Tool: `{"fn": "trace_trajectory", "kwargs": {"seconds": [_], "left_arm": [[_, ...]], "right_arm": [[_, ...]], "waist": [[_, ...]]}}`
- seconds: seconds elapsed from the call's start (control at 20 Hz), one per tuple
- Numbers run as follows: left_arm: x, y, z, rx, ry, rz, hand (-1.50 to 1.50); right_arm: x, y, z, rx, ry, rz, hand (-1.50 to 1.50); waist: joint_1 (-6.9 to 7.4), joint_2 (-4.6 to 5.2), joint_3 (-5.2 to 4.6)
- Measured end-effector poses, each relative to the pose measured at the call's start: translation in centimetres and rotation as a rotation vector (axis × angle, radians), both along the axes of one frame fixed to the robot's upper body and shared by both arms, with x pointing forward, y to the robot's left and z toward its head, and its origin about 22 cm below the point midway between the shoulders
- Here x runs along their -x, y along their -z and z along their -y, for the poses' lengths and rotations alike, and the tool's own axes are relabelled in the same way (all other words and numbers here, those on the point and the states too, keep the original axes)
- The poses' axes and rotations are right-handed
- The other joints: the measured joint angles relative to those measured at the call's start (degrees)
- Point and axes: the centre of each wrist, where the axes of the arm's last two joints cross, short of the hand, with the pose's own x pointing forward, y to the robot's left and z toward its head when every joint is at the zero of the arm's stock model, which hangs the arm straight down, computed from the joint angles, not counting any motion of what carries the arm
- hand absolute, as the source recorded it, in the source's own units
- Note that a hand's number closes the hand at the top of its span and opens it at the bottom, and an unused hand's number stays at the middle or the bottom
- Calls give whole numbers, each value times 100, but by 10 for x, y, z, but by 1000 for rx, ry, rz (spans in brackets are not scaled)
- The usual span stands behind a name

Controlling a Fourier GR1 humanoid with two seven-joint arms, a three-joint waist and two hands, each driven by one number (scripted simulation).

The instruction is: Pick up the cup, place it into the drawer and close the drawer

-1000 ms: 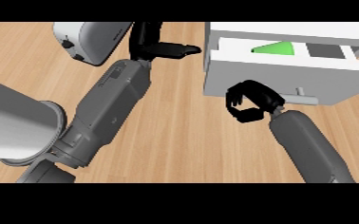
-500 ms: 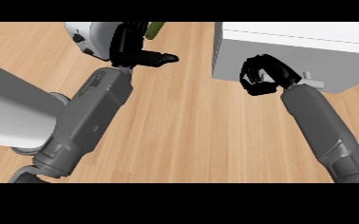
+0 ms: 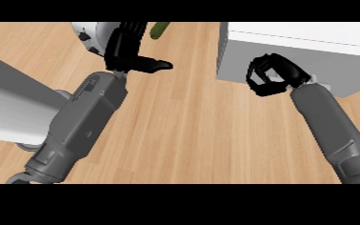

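The white drawer unit point(image 3: 295, 40) stands at the upper right; its front point(image 3: 235, 62) lies flush with the body, and nothing of the inside shows. The cup is hidden. My right hand point(image 3: 271, 74) is at the drawer front with its fingers curled and nothing in them. My left hand point(image 3: 126, 52) rests at the upper left, fingers straight and pointing away, thumb stuck out to the right, holding nothing.
A white and grey appliance point(image 3: 90, 35) sits behind the left hand at the top edge. A green object point(image 3: 160, 28) pokes out beside it. A large grey body point(image 3: 21, 105) fills the left edge. Bare wooden counter point(image 3: 190, 124) lies between the forearms.
The drawer, open a second ago with a green cup inside, has slid in and now looks closed. My right hand followed its front away from me. The left hand stayed open.
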Motion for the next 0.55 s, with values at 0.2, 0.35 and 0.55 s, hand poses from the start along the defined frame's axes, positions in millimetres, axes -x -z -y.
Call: {"fn": "trace_trajectory", "kwargs": {"seconds": [0.2, 0.35, 0.55], "left_arm": [[1, -1, -2, 5, 13, 0, -150], [3, 1, -2, 10, 23, -2, -150], [4, 4, -7, 12, 28, -2, -150]], "right_arm": [[1, -5, 8, -37, -22, -31, 150], [1, -9, 13, -56, -33, -53, 150], [3, -12, 19, -80, -42, -73, 150]], "waist": [[48, 29, 17], [88, 52, 23], [140, 73, 39]]}}
